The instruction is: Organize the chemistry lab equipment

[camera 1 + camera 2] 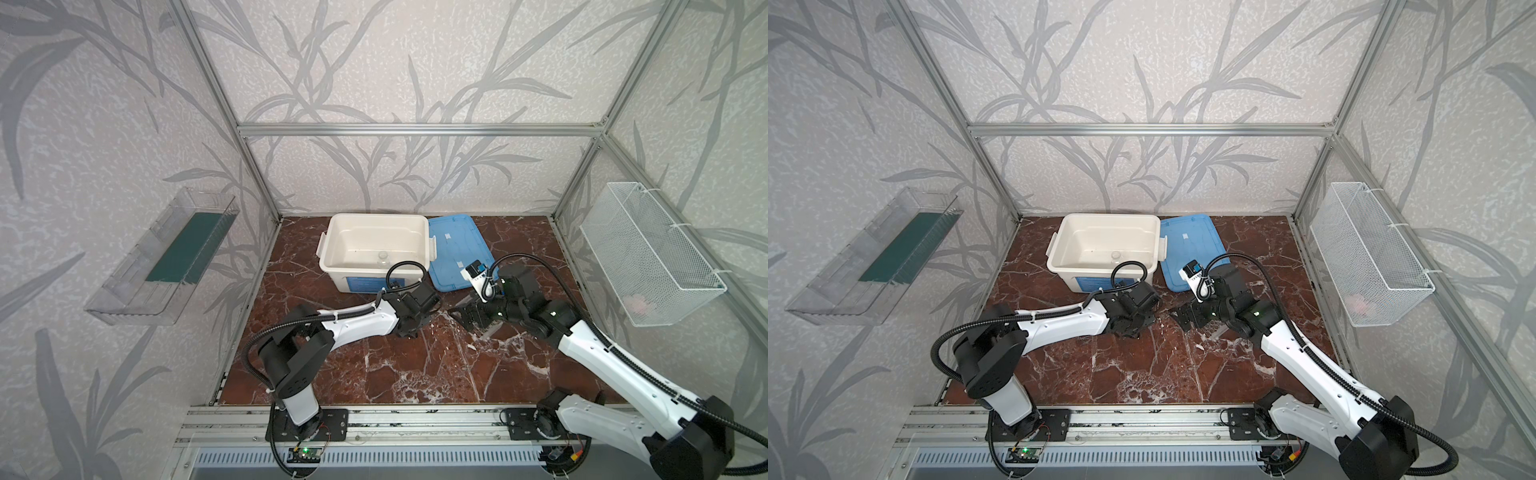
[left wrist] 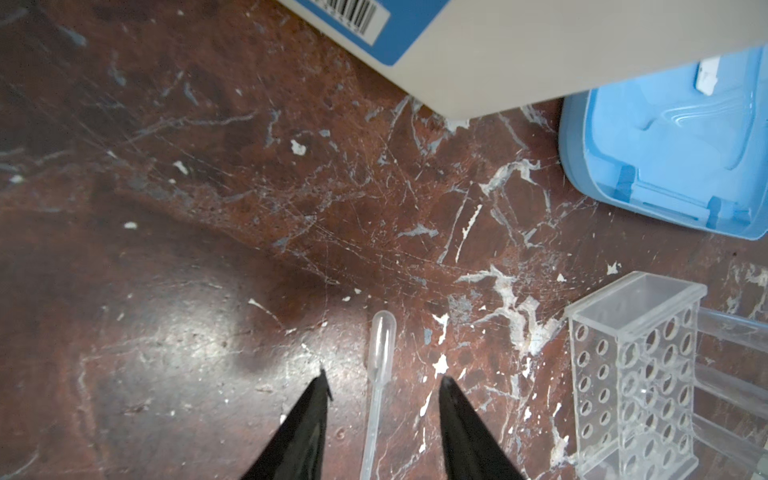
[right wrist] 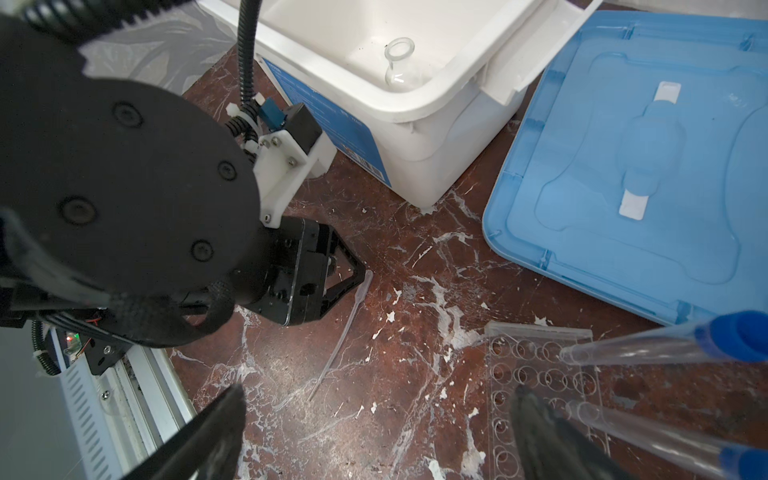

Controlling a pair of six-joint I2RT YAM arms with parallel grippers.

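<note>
- between the black fingers (image 2: 301, 428) of the left gripper (image 2: 384, 381), what's that pale thing on the table (image 2: 187, 199)?
- a thin clear pipette (image 2: 380, 353), translucent plastic, with a rounded bulb at one end and a stem that narrows to a fine tip. it lies flat on glossy red-brown marble veined with white.
- is the hand on it?
- no. the two pointed fingers stand apart, one each side of the stem, with a gap showing on both sides. nothing is held.
- which way does it point?
- its long axis runs along that gap: bulb out past the fingertips, stem running back under the hand. in the right wrist view the fine tip ends out in front of the right gripper (image 3: 378, 397).
- and that one?
- spread wide, empty. one of its fingers shows in front of the clear perforated rack (image 3: 536, 374), see-through plastic plates with rows of round holes. i can't tell whether the rack stands or lies on its side.
- the tubes?
- three long clear tubes (image 3: 648, 349) meet the rack at their clear ends, two blue caps in view toward the right wrist. they slant the same way, side by side.
- anything else?
- beyond the left hand, a small clear jar (image 3: 401, 62) with a round flared mouth stands upright inside the white tub (image 3: 436, 110), near the wall closest to that hand. a smooth moulded blue lid (image 3: 623, 166) lies flat beside the tub.
</note>
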